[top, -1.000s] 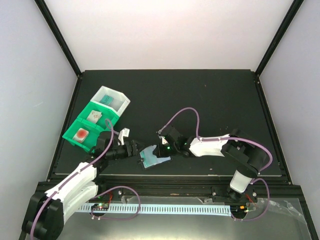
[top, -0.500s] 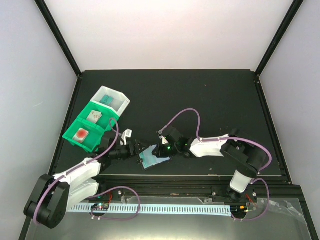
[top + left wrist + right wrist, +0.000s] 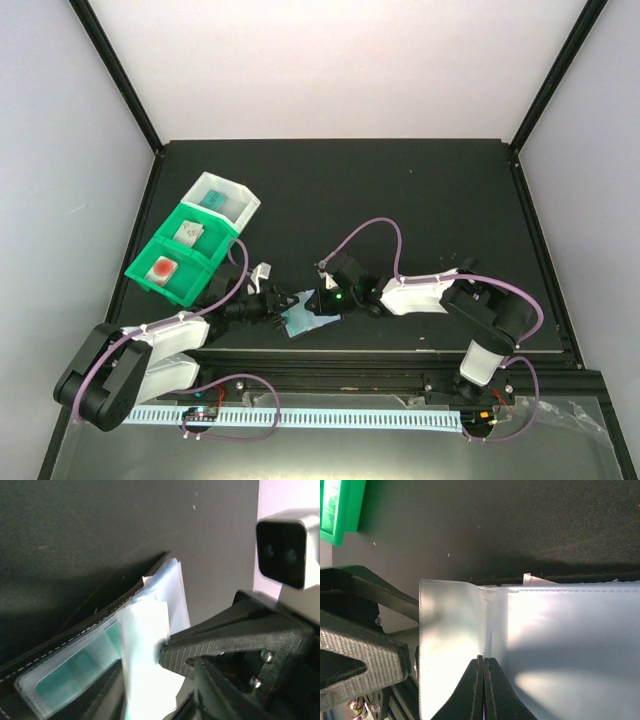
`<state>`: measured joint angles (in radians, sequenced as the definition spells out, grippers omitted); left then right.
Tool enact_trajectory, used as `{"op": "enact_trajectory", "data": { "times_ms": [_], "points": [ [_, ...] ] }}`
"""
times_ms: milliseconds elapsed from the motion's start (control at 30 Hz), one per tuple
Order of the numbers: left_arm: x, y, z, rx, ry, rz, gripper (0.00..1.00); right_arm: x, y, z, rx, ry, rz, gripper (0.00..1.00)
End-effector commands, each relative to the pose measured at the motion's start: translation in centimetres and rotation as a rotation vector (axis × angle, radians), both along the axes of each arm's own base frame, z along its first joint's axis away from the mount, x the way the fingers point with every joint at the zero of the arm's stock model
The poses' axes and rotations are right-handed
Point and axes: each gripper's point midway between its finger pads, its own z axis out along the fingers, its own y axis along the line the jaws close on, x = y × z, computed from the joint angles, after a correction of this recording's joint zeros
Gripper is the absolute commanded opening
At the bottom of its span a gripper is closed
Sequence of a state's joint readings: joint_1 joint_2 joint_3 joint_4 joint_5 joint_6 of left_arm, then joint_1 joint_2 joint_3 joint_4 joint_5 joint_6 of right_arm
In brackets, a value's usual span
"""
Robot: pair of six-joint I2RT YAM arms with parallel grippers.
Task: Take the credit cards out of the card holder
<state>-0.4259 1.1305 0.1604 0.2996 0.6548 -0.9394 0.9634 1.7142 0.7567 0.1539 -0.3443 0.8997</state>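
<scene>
Crowding the card holder [image 3: 308, 320] at the bench's [image 3: 420, 200] near edge, the right claw [image 3: 318, 300] pinches its clear pocket. I can't tell the left claw's [image 3: 283, 305] grip. Green bins [image 3: 205, 250] sit by the left edge.

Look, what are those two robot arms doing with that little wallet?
They are working on a black folding card holder with clear plastic pockets. The right gripper is pinched shut on a clear pocket, holding it. The left gripper is at a pale sheet sticking out; whether it grips it is unclear. Three cards already lie in the green and white plastic bins.
</scene>
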Motion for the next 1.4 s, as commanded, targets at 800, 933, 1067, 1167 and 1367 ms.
{"op": "enact_trajectory", "data": {
  "times_ms": [800,933,1067,1167,1367],
  "points": [
    [3.9,-2.1,3.4,0.016,-0.124,-0.043,0.02,2.3,-7.7,-1.3,-0.272,-0.206,-0.076,0.33],
    [3.8,-3.0,3.3,0.009,-0.114,-0.066,0.04,1.7,-7.6,-1.6,-0.24,-0.19,-0.062,0.28],
    [3.2,-4.4,2.7,0.001,-0.086,-0.097,0.15,1.2,-7.5,-1.7,-0.225,-0.177,-0.044,0.25],
    [3.0,-5.1,2.7,-0.003,-0.084,-0.118,0.18,0.8,-7.5,-1.6,-0.211,-0.167,-0.04,0.23],
    [3.1,-5.4,2.9,-0.004,-0.095,-0.128,0.29,1.0,-7.8,-0.1,-0.194,-0.198,-0.053,0.23]
  ]
}}
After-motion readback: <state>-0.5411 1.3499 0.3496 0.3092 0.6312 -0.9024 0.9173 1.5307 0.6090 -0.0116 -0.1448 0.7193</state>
